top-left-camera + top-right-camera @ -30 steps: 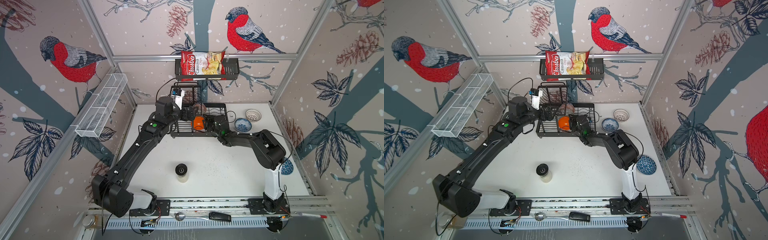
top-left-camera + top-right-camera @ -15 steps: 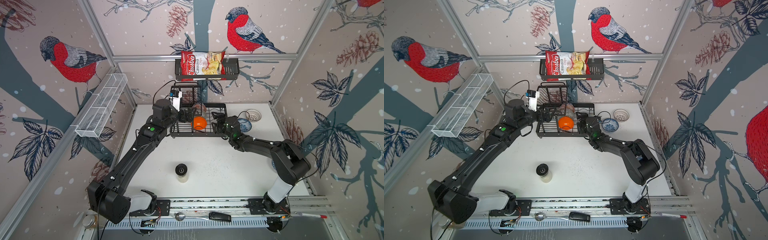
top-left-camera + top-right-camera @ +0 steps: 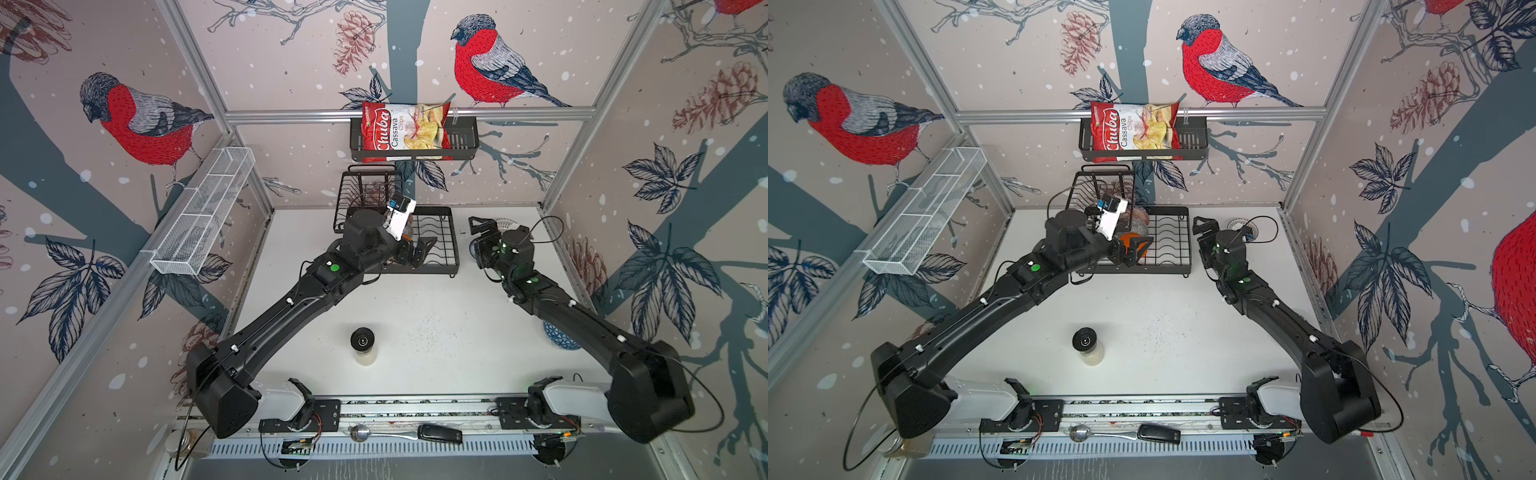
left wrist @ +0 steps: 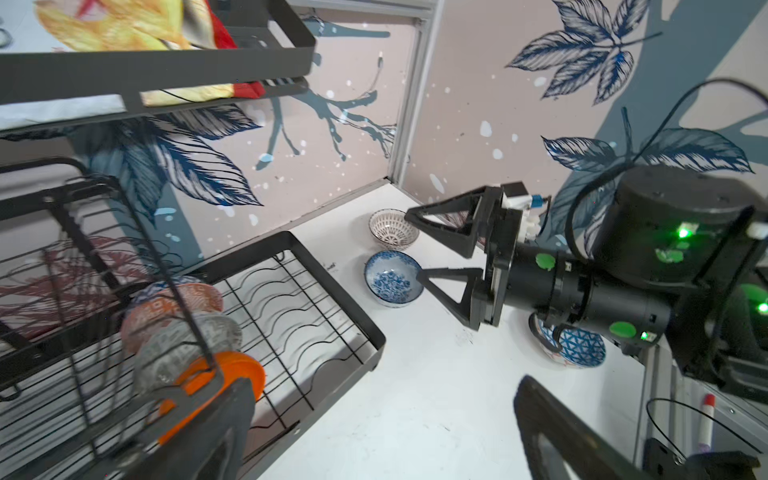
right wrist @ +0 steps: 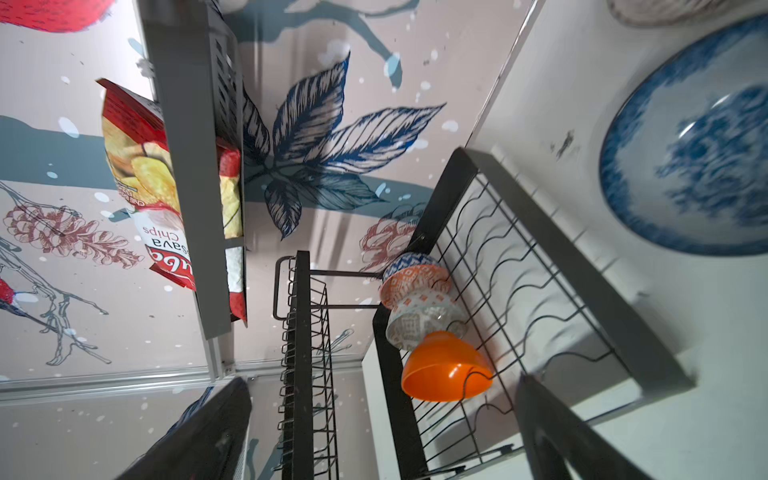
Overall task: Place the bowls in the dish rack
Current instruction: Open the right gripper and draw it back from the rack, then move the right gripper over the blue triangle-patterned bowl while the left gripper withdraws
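Note:
The black wire dish rack [image 3: 446,243] [image 4: 332,291] stands at the back of the table. In its lower tray the plain orange bowl [image 5: 444,368] [image 4: 232,370], a grey-green patterned bowl [image 5: 419,322] and an orange-white one [image 5: 411,282] stand on edge in a row. On the table to the right of the rack lie a blue-white bowl [image 4: 392,278], a white lattice bowl [image 4: 392,226] and another blue-white bowl [image 3: 559,337]. My left gripper [image 3: 1138,250] hangs open over the tray beside the orange bowl. My right gripper [image 4: 415,245] is open and empty above the nearer blue-white bowl.
A black wall basket [image 3: 461,141] with a chips bag [image 3: 403,131] hangs above the rack. A white mesh shelf [image 3: 203,216] runs along the left wall. A black-lidded jar [image 3: 363,345] stands mid-table. A spoon [image 3: 374,434] lies on the front rail.
My right gripper opened, left the orange bowl standing in the rack and swung right, off the rack to the bowls on the table. The left gripper stayed open and shifted slightly.

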You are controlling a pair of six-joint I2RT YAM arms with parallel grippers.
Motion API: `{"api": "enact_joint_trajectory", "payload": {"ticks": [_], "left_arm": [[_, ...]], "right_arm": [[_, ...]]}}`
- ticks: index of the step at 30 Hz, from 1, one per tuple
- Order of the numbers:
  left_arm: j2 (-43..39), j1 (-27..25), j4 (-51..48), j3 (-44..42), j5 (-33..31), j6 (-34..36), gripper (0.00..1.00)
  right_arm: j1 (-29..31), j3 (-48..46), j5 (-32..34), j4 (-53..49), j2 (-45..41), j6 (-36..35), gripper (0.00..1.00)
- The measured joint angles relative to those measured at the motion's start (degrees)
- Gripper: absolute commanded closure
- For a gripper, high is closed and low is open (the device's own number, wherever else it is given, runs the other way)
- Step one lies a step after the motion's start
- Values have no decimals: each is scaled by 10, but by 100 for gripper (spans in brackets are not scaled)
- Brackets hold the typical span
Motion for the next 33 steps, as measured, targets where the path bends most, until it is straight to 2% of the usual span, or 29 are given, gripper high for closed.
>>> {"api": "enact_joint_trajectory", "payload": {"ticks": [4,9,17,26,33], "left_arm": [[23,-59,0,-3,-8,-1,2],[47,-115,1,-4,-18,-3,2],[57,-163,6,-4,-33,-19,2],[51,-187,18,-41,-47,-44,2],[81,-216,29,-30,-61,-52,3]], "right_arm": [[-10,16,71,-100,-52,-52,0],[-17,32,174,-237,-61,-86,0],[-27,-35,274,-369,-96,-69,1],[-117,-122,276,-397,-172,-87,0],[-242,-193,195,-359,-198,-143,0]]}}
